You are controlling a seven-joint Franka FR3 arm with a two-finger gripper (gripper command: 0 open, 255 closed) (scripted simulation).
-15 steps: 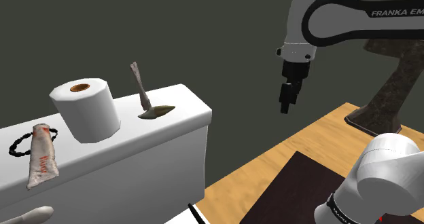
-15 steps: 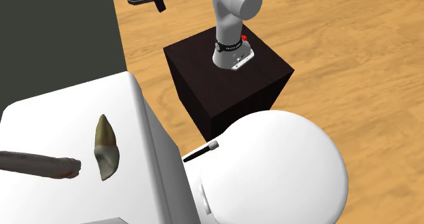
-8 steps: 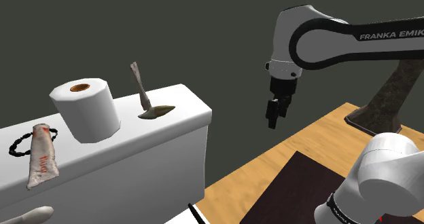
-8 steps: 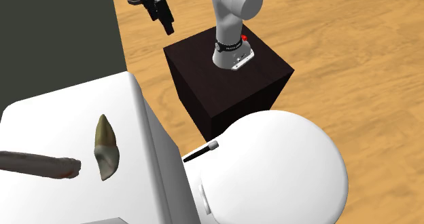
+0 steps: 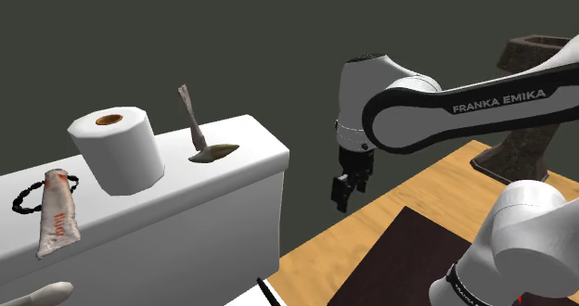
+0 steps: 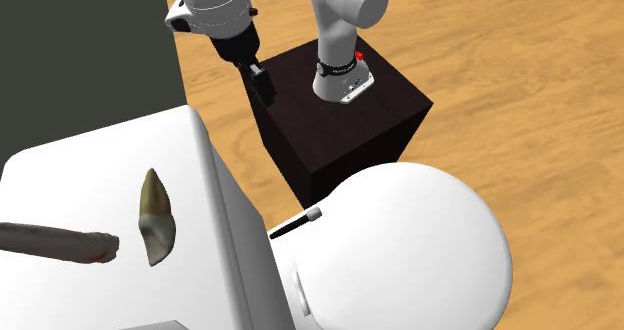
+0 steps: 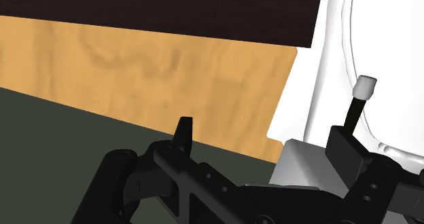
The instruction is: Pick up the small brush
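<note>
my gripper (image 6: 265, 86) open, holding nothing, upper left of second exterior view; brush (image 6: 297, 224) just below centre, well apart.

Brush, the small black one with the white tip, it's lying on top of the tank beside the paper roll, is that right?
Not quite. The brush is black with a white tip, but it lies lower down, where the lid meets the tank, not on top beside the paper roll. The second exterior view shows this.
</note>
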